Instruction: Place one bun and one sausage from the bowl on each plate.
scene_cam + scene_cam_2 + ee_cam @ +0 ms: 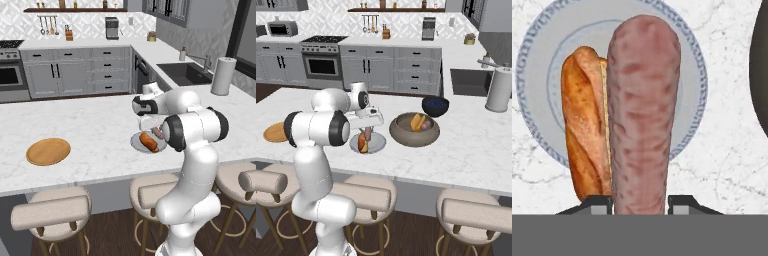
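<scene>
A sausage (643, 115), a mottled reddish-pink cylinder with rounded ends, is clamped in the tool (641, 202) above the light grey plate (688, 115). A crusty orange-brown bun (584, 125) lies on that patterned-rim plate on the white marble counter (722, 165). No writing is readable.

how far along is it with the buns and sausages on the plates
Done: one bun lies on the grey plate. In hand: the gripper holds a sausage over that plate, not yet released. Left: the wooden plate is bare, and the bowl holds a bun and a sausage for it.
</scene>
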Robot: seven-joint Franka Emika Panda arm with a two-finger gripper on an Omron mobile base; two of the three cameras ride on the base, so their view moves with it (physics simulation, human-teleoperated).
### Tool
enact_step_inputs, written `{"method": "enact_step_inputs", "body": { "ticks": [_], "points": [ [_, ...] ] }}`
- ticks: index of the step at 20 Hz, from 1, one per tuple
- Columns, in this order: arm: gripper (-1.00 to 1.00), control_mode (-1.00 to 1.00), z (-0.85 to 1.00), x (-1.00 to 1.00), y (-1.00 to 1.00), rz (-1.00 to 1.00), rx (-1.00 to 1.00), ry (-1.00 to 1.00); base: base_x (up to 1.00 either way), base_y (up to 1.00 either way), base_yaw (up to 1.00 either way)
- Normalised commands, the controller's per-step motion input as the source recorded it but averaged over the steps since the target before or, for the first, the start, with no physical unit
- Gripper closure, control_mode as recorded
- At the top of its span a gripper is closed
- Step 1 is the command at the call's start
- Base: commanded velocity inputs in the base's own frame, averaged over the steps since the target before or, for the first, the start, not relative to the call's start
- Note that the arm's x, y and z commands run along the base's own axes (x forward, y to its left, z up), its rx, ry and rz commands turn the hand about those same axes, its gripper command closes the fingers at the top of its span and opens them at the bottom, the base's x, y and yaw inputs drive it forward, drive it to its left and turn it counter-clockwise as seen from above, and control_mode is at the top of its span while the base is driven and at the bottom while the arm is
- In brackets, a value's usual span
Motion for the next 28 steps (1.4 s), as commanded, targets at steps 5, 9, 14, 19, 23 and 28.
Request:
{"method": "enact_step_inputs", "body": {
  "ticks": [5, 9, 14, 19, 23, 28],
  "points": [
    [1.00, -1.00, -0.25, 0.31, -0.03, 0.10, 0.01, 0.04, 0.00, 0.00, 0.00],
    [1.00, -1.00, -0.44, 0.37, -0.12, 0.05, 0.02, 0.12, 0.00, 0.00, 0.00],
    [1.00, -1.00, -0.31, 0.19, -0.02, 0.02, 0.01, 0.03, 0.00, 0.00, 0.00],
    [1.00, -1.00, -0.11, 0.02, 0.00, 0.04, 0.01, -0.05, 0.00, 0.00, 0.00],
    [-1.00, -1.00, -0.03, 0.00, 0.00, 0.03, 0.00, -0.04, 0.00, 0.00, 0.00],
    [-1.00, -1.00, 0.00, 0.00, 0.00, 0.01, 0.00, -0.03, 0.00, 0.00, 0.00]
  ]
}}
